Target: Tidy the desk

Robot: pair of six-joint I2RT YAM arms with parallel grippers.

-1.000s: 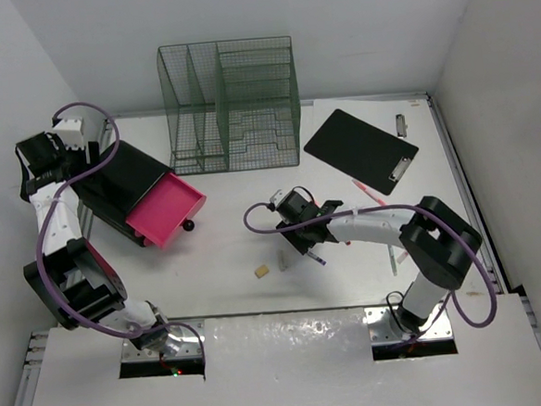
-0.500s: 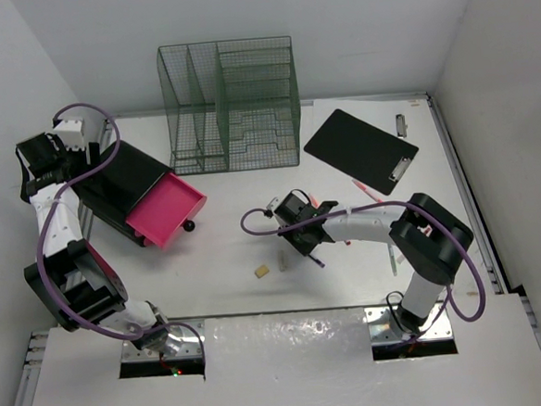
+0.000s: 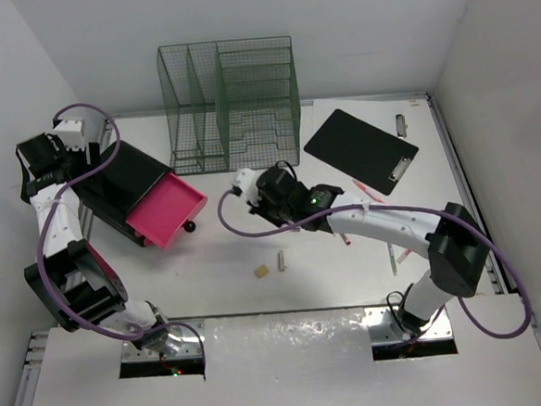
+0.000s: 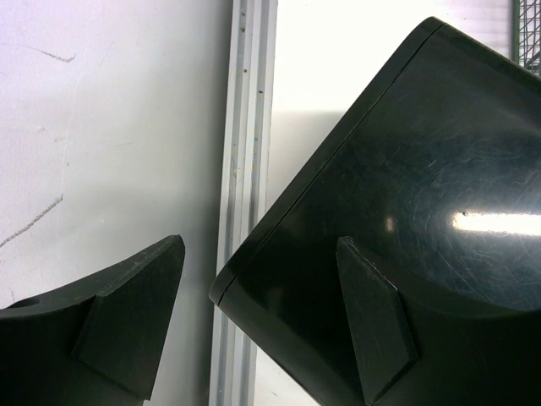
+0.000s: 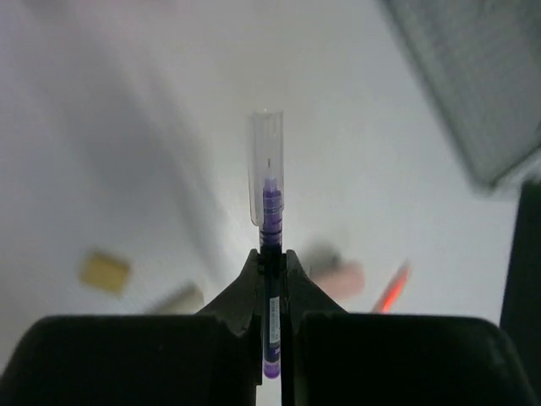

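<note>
right hand [image 5: 272, 260] pinching slim purple pen [image 5: 270, 207], clear cap [image 5: 265, 161]; left hand [image 4: 258, 262] wide over glossy black box [image 4: 439, 152], counter [image 3: 228, 252] left edge

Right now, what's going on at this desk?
The right hand is shut on a purple pen with a clear cap, and holds it up off the desk, near the front of the green wire organizer. The left hand is open at the far left, over a corner of the black drawer box, whose pink drawer stands pulled out. A black clipboard, a red pen and a small tan block lie loose on the desk.
</note>
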